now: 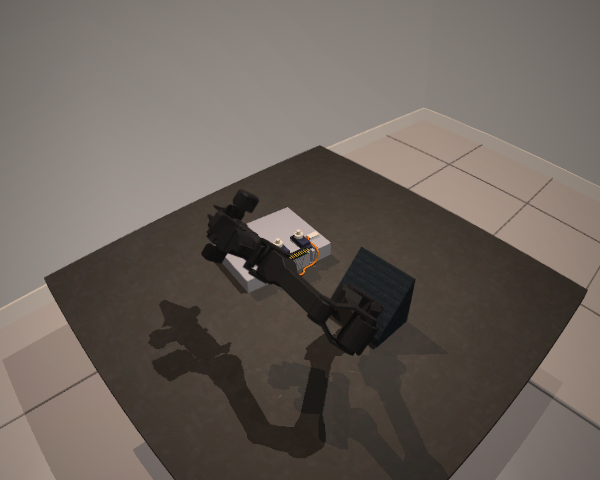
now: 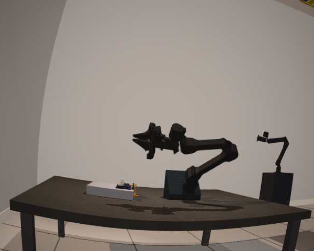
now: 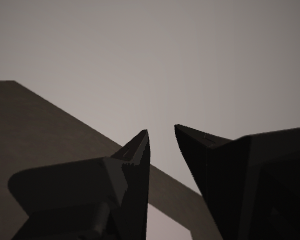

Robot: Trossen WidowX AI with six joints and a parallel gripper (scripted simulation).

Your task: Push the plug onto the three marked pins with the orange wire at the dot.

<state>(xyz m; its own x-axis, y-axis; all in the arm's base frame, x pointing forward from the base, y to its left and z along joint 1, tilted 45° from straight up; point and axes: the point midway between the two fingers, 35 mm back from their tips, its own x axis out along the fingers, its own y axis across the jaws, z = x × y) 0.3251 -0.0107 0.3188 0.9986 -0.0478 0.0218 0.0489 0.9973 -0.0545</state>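
One small gap parts your gripper's (image 1: 213, 219) (image 2: 132, 137) (image 3: 161, 128) narrow, empty jaws, above the holder (image 1: 313, 252) (image 2: 108, 191).
The orange lead (image 1: 317, 256) (image 2: 135, 192) hangs beside the holder, plug unclear; if you descend so narrow, the fingertips may strike and bend pins.

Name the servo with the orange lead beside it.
The servo farther right in the top view: the orange lead curves beside it; the arm partly covers the other servo.

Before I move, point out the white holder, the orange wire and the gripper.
White holder (image 1: 275, 223) (image 2: 108, 191): top view, upper face; exterior view, side wall.
Orange wire (image 1: 318, 253) (image 2: 135, 190): top view, outer bend; exterior view, hanging stretch.
Gripper (image 2: 132, 137) (image 3: 161, 132): exterior and wrist views, midway between fingertips.
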